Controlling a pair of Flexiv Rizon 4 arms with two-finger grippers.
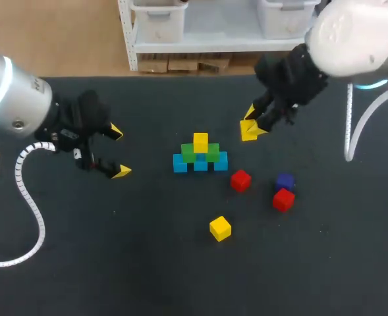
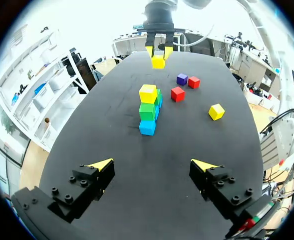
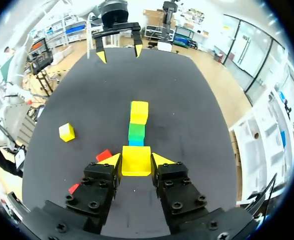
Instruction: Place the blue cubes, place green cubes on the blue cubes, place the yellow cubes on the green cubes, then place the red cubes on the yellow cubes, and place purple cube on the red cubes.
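When you look down in the head view, your right gripper (image 1: 254, 125) is up off the table (image 1: 147, 263), behind the stack (image 1: 200, 155) and a bit to its right. It grips the held yellow cube (image 1: 249, 130). The stack has blue cubes (image 1: 180, 163) at the bottom, green cubes (image 1: 188, 153) on them, and the top yellow cube (image 1: 200, 141) on the green. Two red cubes (image 1: 240, 180), the purple cube (image 1: 285, 180) and the loose yellow cube (image 1: 220, 228) lie apart on the table, near the stack. Your left gripper (image 1: 119, 153) is well off to the left.

In the left wrist view, your left gripper's fingers stand wide apart and hold nothing. The stack is far ahead of them.

In the right wrist view, your two fingers press the held yellow cube from both sides, on its flat faces. The stack is straight ahead of it.

The cube looks small, light and hard, with smooth sides, so it may slip. I think you should hold it in the middle of two flat sides and set it down softly. The stack looks easy to knock over.
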